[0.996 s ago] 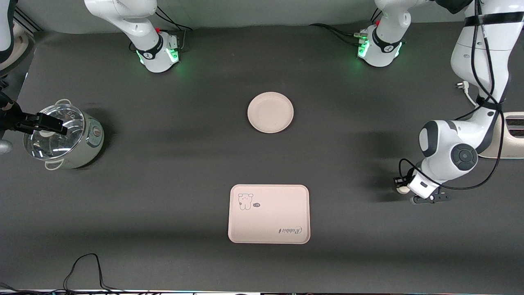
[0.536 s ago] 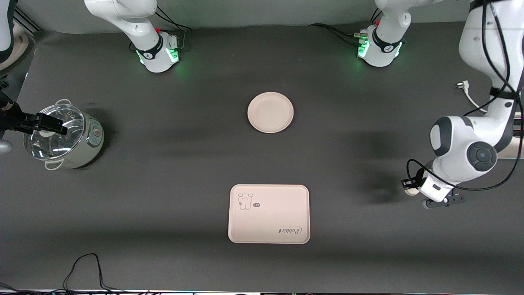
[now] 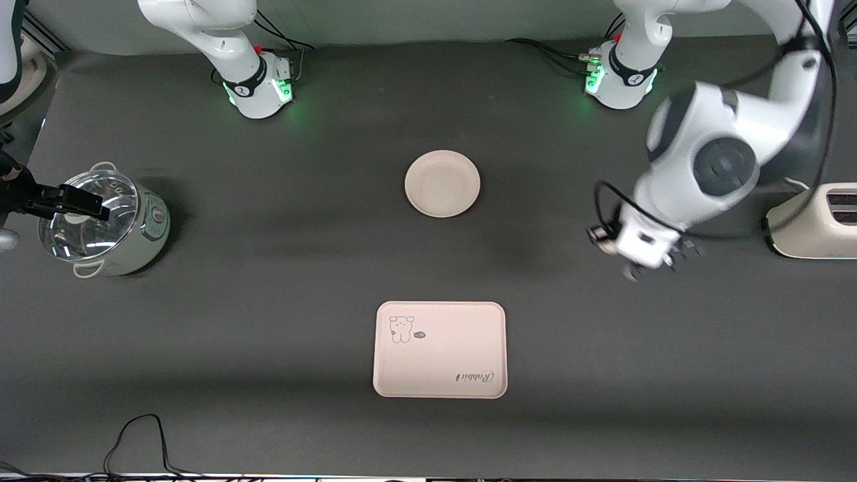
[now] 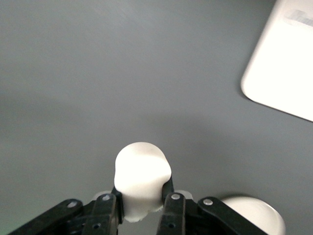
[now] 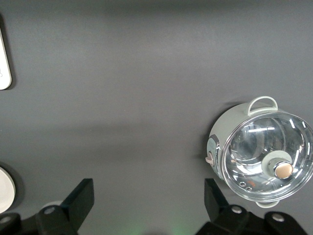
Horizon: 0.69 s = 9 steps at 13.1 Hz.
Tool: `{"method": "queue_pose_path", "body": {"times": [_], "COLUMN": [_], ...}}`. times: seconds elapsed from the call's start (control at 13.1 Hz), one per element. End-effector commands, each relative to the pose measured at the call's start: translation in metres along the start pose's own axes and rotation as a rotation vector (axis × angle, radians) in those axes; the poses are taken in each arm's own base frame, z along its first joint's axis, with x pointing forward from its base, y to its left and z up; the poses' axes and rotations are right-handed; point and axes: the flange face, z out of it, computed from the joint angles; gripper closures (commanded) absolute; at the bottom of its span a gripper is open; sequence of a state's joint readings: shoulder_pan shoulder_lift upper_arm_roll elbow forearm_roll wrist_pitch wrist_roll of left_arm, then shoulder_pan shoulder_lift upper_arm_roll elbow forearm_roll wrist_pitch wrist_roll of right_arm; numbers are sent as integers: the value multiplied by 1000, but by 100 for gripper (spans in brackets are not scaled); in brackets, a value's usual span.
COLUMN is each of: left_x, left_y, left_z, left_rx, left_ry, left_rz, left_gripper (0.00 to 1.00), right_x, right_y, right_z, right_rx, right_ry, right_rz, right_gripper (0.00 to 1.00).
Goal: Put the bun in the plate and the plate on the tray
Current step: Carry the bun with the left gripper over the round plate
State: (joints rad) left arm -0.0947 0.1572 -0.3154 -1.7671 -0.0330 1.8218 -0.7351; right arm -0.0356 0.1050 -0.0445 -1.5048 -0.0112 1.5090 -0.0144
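The left hand carries the bun pinched between its two fingers, up in the air over bare bench toward the left arm's end, with the plate and the tray both well apart from it. In the left wrist view the cream-white lump bulges out above the black fingertips, gripped low on its body, which probably leaves its rounded top free to settle first when it is set down. The plate sits empty at mid-bench, farther from the front camera than the tray, so the bun likely goes there before the plate is lifted onto the tray.

The right hand waits with its fingers spread wide and nothing between them, hanging over the right arm's end of the bench just beside a lidded cream-white pot; in the front view only a dark part of it shows at the frame's edge. A cream toaster is cut off at the left arm's end.

From the front the left hand is smeared by motion, and the bun there is only a pale speck. The tray's corner in the left wrist view is washed out, its print unreadable.
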Motion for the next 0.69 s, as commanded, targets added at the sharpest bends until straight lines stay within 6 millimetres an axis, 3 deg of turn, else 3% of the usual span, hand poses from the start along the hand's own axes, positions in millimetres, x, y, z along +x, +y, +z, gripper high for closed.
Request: {"method": "queue_pose_path", "body": {"times": [0.0,0.15,0.31,0.46,0.61], "left_x": [-59,-103,-140,-167,-189], "left_y": [52,93,128,158,172], "left_z": [-16,-13,5,50,98], "left_rx": [-29,-64,-99,-111,-118], "left_ry": [-2,6,-2,-22,-42], "left_rz": [-59,-75,-83,-103,-78], "left_gripper": [68,67,67,65,64], "right_x": [-1,-1,-1,-1,-1], "right_y": [0,0,1,1,1], "right_z": [-3,-3,-3,-3,-3], "right_rx": [-11,-11,-10,-10,-10], "right_ry": [4,4,4,4,4], "right_rz": [16,16,18,18,16], "right_gripper": [0,0,0,0,0]}}
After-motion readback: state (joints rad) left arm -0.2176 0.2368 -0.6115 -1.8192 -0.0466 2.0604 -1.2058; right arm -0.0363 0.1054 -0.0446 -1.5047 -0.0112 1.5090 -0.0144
